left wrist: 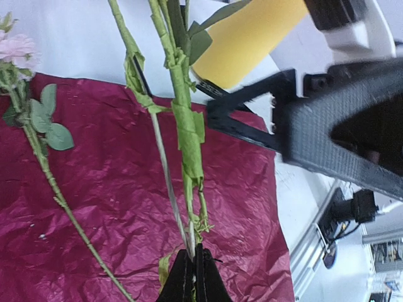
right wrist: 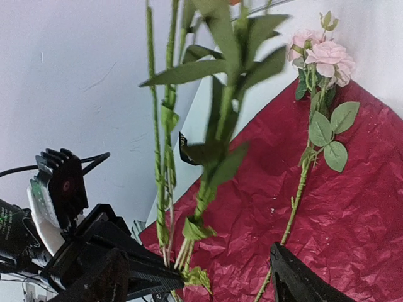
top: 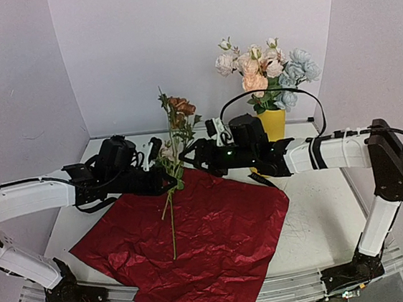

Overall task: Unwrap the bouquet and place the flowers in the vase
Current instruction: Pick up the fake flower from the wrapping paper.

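Top external view takes in the table [top: 317, 218], and on it the wrapping sheet [top: 219, 250] lies opened flat, dark red and crinkled, with nothing rolled inside it; so the unwrapping looks done. The vase [top: 274, 124] stands upright at the far side of the table, just past the sheet's far corner and partly behind the right arm [top: 331, 153]. A cluster of white, peach and pale blue blooms [top: 265, 68] sits in it, so I judge most of the flowers placed.

Two lots seem left. One is the held bunch [top: 180, 110], rusty brown at the top, raised upright over the sheet's far edge and well short of the vase; the other is a pink rose [right wrist: 318, 129] lying loose on the sheet.

The left gripper [left wrist: 194, 277] is clamped tight on the bunch's lower stems. The right gripper [right wrist: 220, 270] stands wide and grips nothing; the stems are close by one finger, touching or not I cannot tell.

The vase's middle is hidden behind the right arm, and its mouth is covered by blooms. The bunch's flower heads are cut off in both wrist views, and its stems overlap too much to count. A thin black strip [left wrist: 140, 74] beside them may be ribbon or cable.
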`<state>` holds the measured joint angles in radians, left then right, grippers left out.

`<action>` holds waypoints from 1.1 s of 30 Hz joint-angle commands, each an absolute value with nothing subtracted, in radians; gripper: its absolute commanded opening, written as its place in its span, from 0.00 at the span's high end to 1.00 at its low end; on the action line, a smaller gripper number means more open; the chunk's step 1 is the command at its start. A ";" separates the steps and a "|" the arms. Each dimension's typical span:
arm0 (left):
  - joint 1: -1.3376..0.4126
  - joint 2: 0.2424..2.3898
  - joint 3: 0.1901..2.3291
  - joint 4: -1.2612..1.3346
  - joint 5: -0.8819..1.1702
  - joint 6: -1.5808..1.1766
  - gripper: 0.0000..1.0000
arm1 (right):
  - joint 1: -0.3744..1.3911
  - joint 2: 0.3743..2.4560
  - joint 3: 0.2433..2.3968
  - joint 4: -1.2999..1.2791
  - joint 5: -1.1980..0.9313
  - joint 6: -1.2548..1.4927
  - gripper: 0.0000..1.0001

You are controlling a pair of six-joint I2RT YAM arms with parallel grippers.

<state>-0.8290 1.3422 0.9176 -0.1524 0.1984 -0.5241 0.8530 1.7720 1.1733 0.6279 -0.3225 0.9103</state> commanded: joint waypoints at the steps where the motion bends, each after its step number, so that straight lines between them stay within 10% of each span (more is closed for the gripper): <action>1: -0.866 1.334 0.911 -0.080 0.247 -0.489 1.00 | 0.873 1.783 1.246 0.665 -0.294 0.948 0.30; 20: -1.018 1.448 0.990 -0.166 0.016 -0.410 1.00 | 0.873 1.846 1.370 0.378 -0.150 0.941 0.50; 33: -1.092 1.523 1.064 -0.284 -0.174 -0.376 0.96 | 0.874 1.861 1.369 0.342 -0.129 0.923 0.84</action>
<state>-1.0865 1.5204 1.0153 -0.2530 -0.1068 -0.3926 0.8711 1.8622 1.3376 0.3494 -0.1370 0.9456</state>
